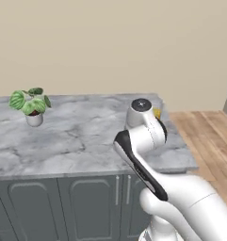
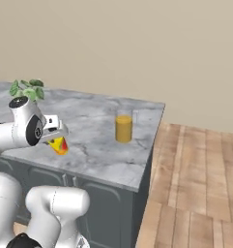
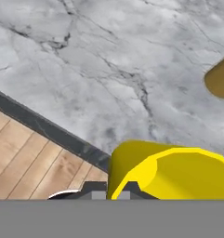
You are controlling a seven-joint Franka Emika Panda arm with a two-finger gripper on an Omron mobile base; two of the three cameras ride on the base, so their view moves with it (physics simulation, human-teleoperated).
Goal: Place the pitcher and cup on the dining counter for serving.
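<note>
The bright-yellow cup (image 2: 59, 145) with red-orange marks hangs tilted in my gripper (image 2: 57, 136), just above the dining counter (image 2: 96, 147) near its front edge. The gripper is shut on the cup. In the hand view the cup (image 3: 171, 172) looms large at the bottom right, beside the dark fingertips (image 3: 94, 188), over the marble top (image 3: 108, 69). The amber-orange pitcher (image 2: 123, 128) stands upright on the counter to the right of the cup, apart from it; its edge (image 3: 220, 78) shows at the right of the hand view.
A potted green plant (image 1: 32, 105) sits at the counter's far left. The marble top (image 1: 72, 136) ends at the right, where wooden floor (image 2: 195, 179) begins. Dark grey cabinet doors (image 1: 82, 202) run below the front edge.
</note>
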